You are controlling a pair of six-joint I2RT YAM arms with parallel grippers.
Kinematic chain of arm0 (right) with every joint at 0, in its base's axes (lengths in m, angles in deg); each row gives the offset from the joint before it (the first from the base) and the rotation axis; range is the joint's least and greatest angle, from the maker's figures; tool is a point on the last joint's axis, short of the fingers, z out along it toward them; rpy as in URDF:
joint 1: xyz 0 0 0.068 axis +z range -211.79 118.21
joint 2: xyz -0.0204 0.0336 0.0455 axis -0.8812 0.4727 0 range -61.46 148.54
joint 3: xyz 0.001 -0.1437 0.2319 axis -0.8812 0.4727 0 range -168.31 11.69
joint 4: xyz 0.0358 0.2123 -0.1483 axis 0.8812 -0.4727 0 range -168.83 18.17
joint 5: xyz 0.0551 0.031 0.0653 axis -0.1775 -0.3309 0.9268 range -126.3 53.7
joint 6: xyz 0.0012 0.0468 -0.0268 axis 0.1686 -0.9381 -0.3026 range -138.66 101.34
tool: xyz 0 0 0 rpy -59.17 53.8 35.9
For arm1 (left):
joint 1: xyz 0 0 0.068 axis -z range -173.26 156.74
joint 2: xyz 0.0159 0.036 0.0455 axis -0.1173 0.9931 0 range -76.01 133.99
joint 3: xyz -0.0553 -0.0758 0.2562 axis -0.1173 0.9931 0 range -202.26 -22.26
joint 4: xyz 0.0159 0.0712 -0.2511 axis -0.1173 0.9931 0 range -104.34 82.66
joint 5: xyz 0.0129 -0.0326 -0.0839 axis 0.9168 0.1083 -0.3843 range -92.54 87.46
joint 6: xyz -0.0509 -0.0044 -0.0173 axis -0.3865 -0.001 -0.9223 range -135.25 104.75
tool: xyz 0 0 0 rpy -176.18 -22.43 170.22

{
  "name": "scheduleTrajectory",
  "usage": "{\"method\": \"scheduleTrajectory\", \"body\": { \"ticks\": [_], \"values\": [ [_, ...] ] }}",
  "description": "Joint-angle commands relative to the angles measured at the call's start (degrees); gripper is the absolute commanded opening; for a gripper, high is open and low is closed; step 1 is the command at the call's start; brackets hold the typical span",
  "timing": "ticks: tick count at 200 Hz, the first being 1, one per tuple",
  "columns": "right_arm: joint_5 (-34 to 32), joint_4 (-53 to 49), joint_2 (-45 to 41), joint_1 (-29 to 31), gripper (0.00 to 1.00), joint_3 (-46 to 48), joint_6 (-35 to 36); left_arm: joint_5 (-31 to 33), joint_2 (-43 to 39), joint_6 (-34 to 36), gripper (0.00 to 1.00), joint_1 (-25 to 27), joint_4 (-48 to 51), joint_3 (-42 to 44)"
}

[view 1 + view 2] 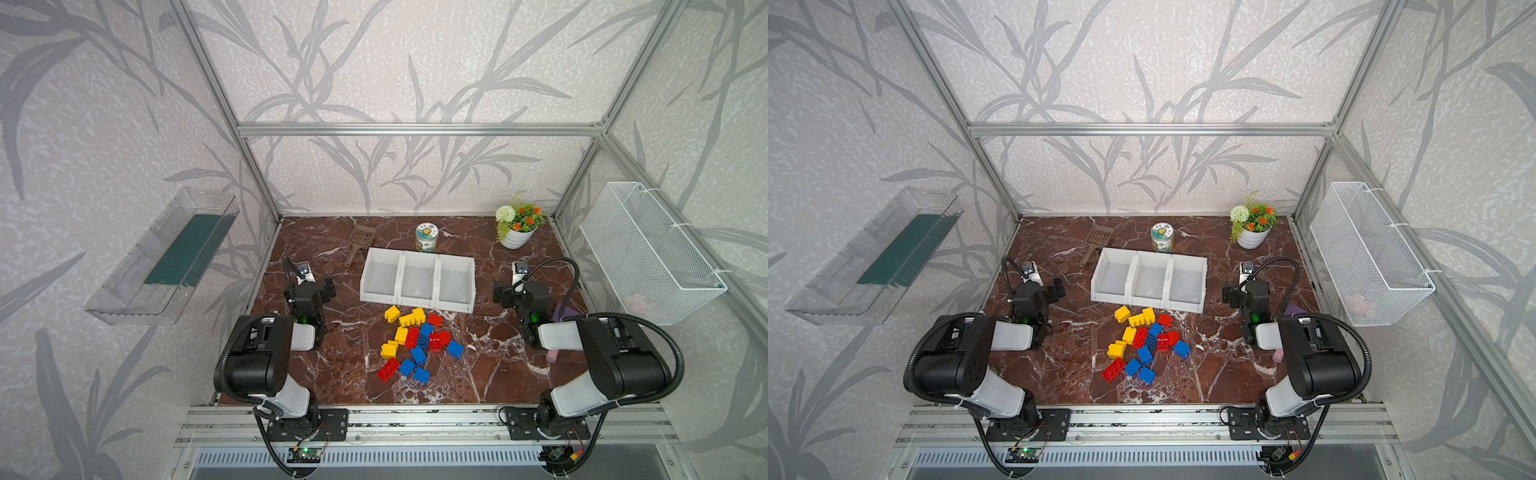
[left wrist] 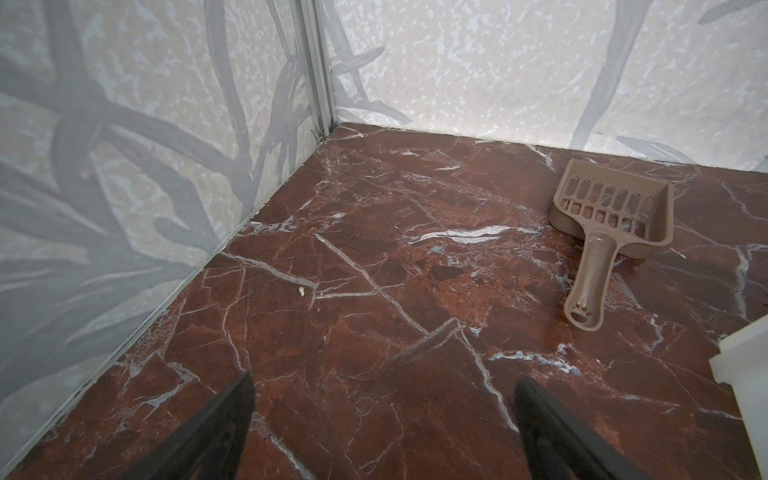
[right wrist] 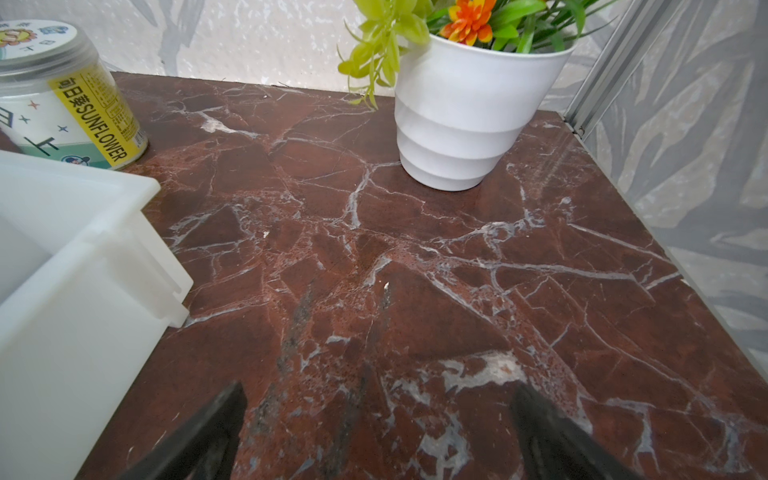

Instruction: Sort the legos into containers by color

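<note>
Both grippers' jaws gape wide, empty. The legos lie heaped on the worktop between left gripper and right gripper, inward of and behind both jaws, about equally near; containers sit just beyond them.

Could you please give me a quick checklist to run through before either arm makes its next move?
1. Left gripper open, empty: ok.
2. Right gripper open, empty: ok.
3. Containers upright, all three empty: ok.
4. Legos on the table, in front of the containers: ok.
5. Legos spaced for a clean pinch: not ok, the middle ones touch.
6. Colour assigned to each container: cannot tell, no marks visible.
</note>
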Motion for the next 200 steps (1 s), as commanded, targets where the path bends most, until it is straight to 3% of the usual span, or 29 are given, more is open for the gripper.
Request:
{"method": "scheduleTrajectory", "body": {
  "ticks": [1,52,67,77,88,102,121,134,152,175,200],
  "values": [
    [-1.02,0.23,-0.92,0.27,0.99,-1.09,0.15,0.05,0.31,0.63,0.99,0.05,-1.52,-0.08],
    [-0.79,0.71,-1.14,0.29,0.99,-0.78,0.33,1.07,-0.53,0.98,0.99,0.2,-1.63,-0.25],
    [-3.68,2.97,-2.6,0.35,0.99,-0.36,-0.18,4.26,-8.61,0.18,0.99,1.1,15.13,-5.01],
    [-4.69,-5.69,-7.66,0.35,0.99,-2.55,-0.34,3.98,-13.74,-2.03,0.99,1.1,32.22,-11.12],
    [-3.53,-24.02,-14.06,0.35,1.0,-7.7,-0.76,0.42,-18.04,-4.14,0.99,1.14,46.36,-16.05],
    [0.96,-40.27,-20.33,0.43,0.98,-12.99,-3.58,-3.75,-23.07,-8.76,0.99,1.46,53.84,-17.36],
    [8.08,-51.73,-25.23,1.26,0.96,-17.25,-10.36,-9.63,-29.02,-13.91,0.99,2.83,58.56,-15.21],
    [8.28,-60.42,-26.22,5.09,0.93,-20.98,-12.26,-8.16,-32.77,-16.33,0.99,4.47,62.37,-13.47],
    [3.16,-70.73,-25.91,14.97,0.92,-25.0,-13.04,-7.81,-37.33,-19.32,0.99,5.69,66.25,-10.91],
    [-2.04,-77.52,-25.06,26.37,0.92,-26.52,-17.54,-8.6,-41.96,-21.42,0.98,6.74,68.66,-8.04],
    [-2.86,-82.35,-22.57,33.86,0.88,-26.65,-24.78,-10.09,-43.48,-23.37,0.98,7.76,70.29,-6.61]
  ]
}}
